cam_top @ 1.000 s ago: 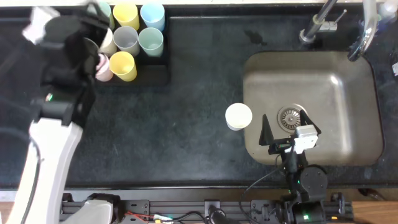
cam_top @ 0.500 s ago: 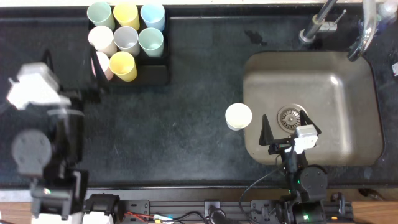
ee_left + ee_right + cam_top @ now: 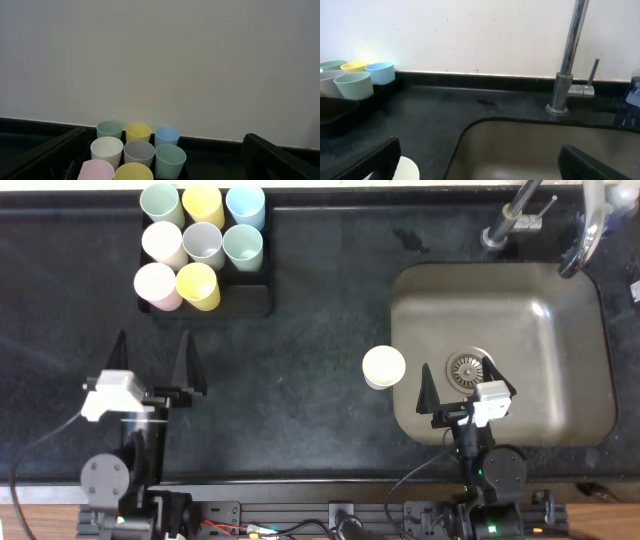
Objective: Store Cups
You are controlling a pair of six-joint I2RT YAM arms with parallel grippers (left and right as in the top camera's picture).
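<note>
**One cup stood unstored on the tabletop (image 3: 300, 410)**
Sink (image 3: 560, 310) at right, tray (image 3: 255, 302) far left; left claw (image 3: 152, 348) and right claw (image 3: 463, 382) gaped empty. The white cup (image 3: 383, 366) stood by the sink's left edge; the nearer right claw would do best pinching its rim gently.

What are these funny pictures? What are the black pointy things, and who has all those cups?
This is a robot with two arms, and each arm ends in a two-finger claw. One picture looks straight down from above. The other two come from small cameras on the arms' wrists. From above, the black prongs are the left claw and the right claw. Both are open and hold nothing. On the dark worktop, a tray holds eight cups in different colours. One white cup stands alone beside the sink, with the tap behind it.
</note>
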